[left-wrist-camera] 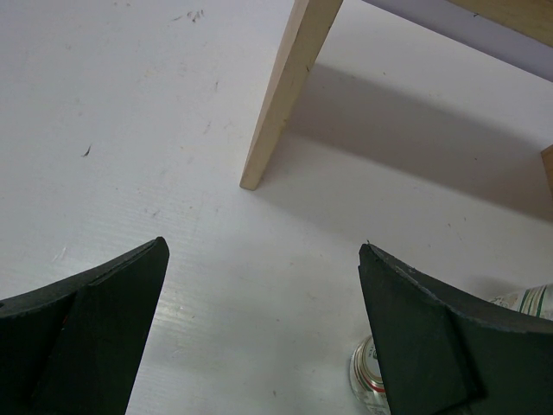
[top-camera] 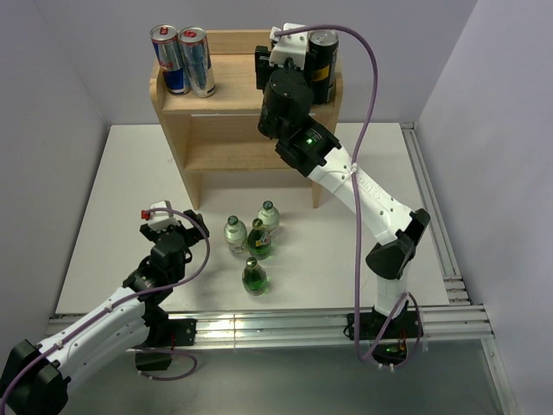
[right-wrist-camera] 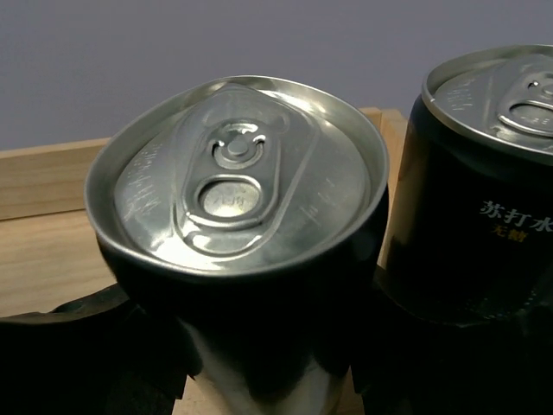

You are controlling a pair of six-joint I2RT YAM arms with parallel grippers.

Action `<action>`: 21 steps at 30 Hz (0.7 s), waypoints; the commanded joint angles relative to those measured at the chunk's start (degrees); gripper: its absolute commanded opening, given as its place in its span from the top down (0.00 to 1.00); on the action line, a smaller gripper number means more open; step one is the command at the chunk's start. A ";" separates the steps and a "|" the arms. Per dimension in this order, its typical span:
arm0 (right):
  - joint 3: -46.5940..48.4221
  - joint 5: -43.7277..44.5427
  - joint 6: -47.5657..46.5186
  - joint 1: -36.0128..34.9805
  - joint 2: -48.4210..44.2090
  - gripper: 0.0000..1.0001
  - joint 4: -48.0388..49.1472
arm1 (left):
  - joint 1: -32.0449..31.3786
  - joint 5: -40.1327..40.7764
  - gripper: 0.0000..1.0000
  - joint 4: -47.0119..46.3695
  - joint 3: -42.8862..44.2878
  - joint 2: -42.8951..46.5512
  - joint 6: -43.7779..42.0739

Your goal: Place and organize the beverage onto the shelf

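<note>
The light-wood shelf (top-camera: 233,95) stands at the back of the table. Two silver-and-blue cans (top-camera: 181,60) stand on the left of its top tier. My right gripper (top-camera: 285,73) is over the top tier's right side, shut on a black can (right-wrist-camera: 238,199) that stands upright, its base at or just above the wood. A second black can (right-wrist-camera: 484,173) stands close on its right and also shows in the top view (top-camera: 324,60). Several green bottles (top-camera: 255,242) stand on the table before the shelf. My left gripper (top-camera: 186,220) is open and empty, low over the table left of the bottles.
In the left wrist view a shelf leg (left-wrist-camera: 281,95) stands ahead and a bottle's cap (left-wrist-camera: 367,367) shows beside the right finger. The shelf's lower tier (top-camera: 229,156) holds nothing that I can see. Walls close in on the left, back and right.
</note>
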State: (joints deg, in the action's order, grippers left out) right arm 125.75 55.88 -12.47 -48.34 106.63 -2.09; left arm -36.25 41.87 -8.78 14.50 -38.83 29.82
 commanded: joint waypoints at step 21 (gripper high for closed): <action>-5.42 1.52 3.68 -0.44 -2.91 0.00 -0.29 | -0.05 0.23 0.01 -1.51 1.67 -0.02 0.85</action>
State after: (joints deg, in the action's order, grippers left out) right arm 121.30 56.29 -9.80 -48.47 106.96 -3.53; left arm -36.25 41.87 -8.78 14.50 -38.83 29.82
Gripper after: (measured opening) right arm 0.998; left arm 0.994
